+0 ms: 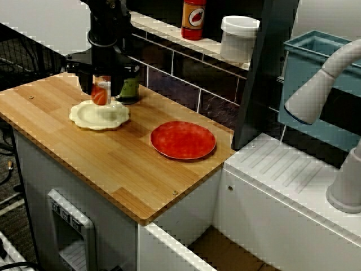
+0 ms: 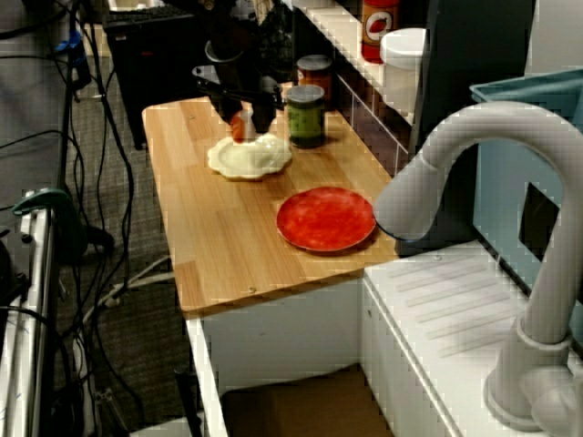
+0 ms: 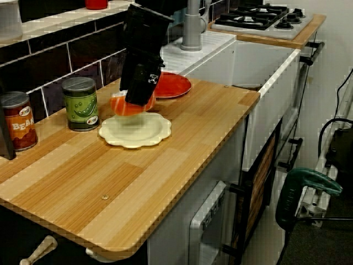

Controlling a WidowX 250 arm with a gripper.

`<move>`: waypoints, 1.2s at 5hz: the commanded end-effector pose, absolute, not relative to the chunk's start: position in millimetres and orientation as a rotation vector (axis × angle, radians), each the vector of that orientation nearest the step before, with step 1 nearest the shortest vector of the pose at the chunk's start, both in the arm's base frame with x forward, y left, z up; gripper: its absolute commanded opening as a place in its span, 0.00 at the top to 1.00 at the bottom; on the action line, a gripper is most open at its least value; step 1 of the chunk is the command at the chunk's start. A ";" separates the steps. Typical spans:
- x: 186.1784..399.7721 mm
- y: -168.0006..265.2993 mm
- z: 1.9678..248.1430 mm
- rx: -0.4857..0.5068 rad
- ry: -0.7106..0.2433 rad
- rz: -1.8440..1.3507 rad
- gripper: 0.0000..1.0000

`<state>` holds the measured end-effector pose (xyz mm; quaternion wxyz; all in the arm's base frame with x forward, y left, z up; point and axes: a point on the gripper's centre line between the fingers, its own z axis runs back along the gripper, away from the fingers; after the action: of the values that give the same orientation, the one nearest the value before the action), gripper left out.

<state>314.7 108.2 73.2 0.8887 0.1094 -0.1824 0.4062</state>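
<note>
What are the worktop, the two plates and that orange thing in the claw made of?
Worktop: matte wood, grain strips. Red plate: likely plastic, even colour, soft sheen. Cream plate: plastic or ceramic, scalloped rim. Orange thing in gripper: blurred, unclear.

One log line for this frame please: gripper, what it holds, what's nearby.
gripper: shut on orange-red item | position: just above cream plate | nearby: green can beside it, red plate apart

Your black robot arm [image 1: 106,28] stands vertical in the frame's upper left; its black two-finger gripper [image 1: 101,93] points down at a tilt, fingers clamped inward.
</note>
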 end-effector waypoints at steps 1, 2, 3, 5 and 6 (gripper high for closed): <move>311.4 122.9 85.9 0.253 -0.446 0.867 0.81; 313.3 126.5 85.0 0.253 -0.434 0.879 0.00; 313.9 130.6 86.0 0.243 -0.416 0.882 0.00; 317.4 137.0 92.4 0.214 -0.380 0.891 0.00; 319.1 142.7 97.7 0.216 -0.386 0.866 0.00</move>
<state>315.8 133.5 76.6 0.8884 0.1053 -0.1639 0.4156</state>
